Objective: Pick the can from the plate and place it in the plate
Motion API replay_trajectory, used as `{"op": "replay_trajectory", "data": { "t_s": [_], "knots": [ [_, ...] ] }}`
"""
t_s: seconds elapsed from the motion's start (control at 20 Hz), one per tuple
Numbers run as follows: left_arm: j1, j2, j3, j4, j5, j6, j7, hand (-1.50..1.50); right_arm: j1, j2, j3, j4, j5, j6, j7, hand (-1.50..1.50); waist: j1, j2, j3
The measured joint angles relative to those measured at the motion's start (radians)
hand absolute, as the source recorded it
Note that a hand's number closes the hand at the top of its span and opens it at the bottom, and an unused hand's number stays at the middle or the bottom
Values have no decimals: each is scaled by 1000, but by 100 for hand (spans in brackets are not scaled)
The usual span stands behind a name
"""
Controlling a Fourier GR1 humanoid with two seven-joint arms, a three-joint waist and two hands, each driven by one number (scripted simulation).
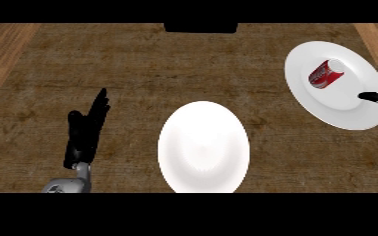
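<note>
Red can (325, 73) standing upright on the far-right plate (310, 97); near plate (204, 147) at tabletop (148, 70) centre; left robot hand (83, 132) released, fingers straight; right robot hand (368, 96) barely visible, state indeterminable

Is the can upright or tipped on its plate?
Upright. The red can stands upright on the far right plate: its silver top is in view.

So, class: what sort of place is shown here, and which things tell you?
Probably a kitchen counter or dining surface: a brown wood-grain top holds two white plates, one bare and one carrying a red drinks can standing upright.
</note>
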Motion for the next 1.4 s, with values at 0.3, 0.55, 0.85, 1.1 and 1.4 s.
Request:
{"op": "replay_trajectory", "data": {
  "t_s": [0.3, 0.55, 0.85, 1.1, 1.4],
  "knots": [
    [6, 6, 14, 24, 9, -15, -30, 0, 15, 9, 5, 4, -2, 20, -56, -150, 3, 1, 0],
    [-11, 3, 25, 43, 10, -14, -35, 0, 29, 28, 12, 5, 2, -32, -67, -150, -1, -1, -1],
    [-12, 2, 15, 18, 2, -17, -6, 0, 28, 39, 26, 18, 20, -114, -51, -150, 5, 0, 0],
    [8, 11, 21, -1, 10, -29, -7, 0, 47, 35, 29, 30, 23, -140, -55, -150, 6, 1, 0],
    [-8, 4, 23, 8, 6, -23, 3, 0, 75, 15, 28, 42, 27, -167, -65, -150, 8, 3, 1]
  ]
}}
